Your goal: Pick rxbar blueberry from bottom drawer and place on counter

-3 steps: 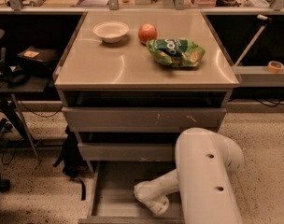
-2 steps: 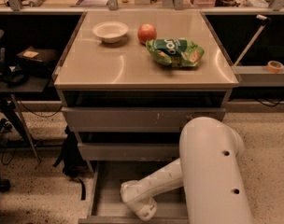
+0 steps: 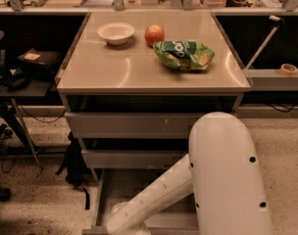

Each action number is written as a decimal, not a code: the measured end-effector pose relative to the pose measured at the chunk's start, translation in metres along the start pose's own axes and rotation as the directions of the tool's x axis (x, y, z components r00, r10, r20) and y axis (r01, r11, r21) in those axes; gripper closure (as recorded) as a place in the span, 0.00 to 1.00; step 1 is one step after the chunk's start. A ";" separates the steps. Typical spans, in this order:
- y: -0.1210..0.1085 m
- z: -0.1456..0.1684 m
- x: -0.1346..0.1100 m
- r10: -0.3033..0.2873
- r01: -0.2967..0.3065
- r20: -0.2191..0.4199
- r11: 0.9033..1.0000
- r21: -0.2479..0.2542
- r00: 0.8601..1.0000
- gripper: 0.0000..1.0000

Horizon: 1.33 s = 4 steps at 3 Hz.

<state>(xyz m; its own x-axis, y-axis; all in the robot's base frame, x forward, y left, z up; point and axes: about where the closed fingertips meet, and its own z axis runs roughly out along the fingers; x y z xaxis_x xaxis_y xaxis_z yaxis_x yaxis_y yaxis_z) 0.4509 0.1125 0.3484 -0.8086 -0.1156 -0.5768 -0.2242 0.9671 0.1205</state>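
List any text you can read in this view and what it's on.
White lettering on the green snack bag: too blurred to read.
Nothing else carries legible text.
The gripper is raised above the bottom drawer, at the picture's lower edge.

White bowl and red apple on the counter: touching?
Apart. Camera view shows bare glossy beige counter between white round bowl and red apple. Claw is raised above the grey-brown bottom drawer, away from both.
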 end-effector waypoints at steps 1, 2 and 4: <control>0.000 0.000 0.000 0.000 0.000 -0.001 1.000 0.000 1.000 1.00; -0.014 -0.017 -0.011 0.013 -0.016 0.046 0.998 0.065 0.999 1.00; -0.091 -0.177 -0.075 0.158 -0.269 0.353 0.918 0.291 0.922 1.00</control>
<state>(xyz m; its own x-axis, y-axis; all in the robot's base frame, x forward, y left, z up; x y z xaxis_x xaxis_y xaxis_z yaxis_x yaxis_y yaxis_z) 0.4358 -0.0065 0.5235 -0.5895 0.1262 -0.7979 0.1699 0.9850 0.0303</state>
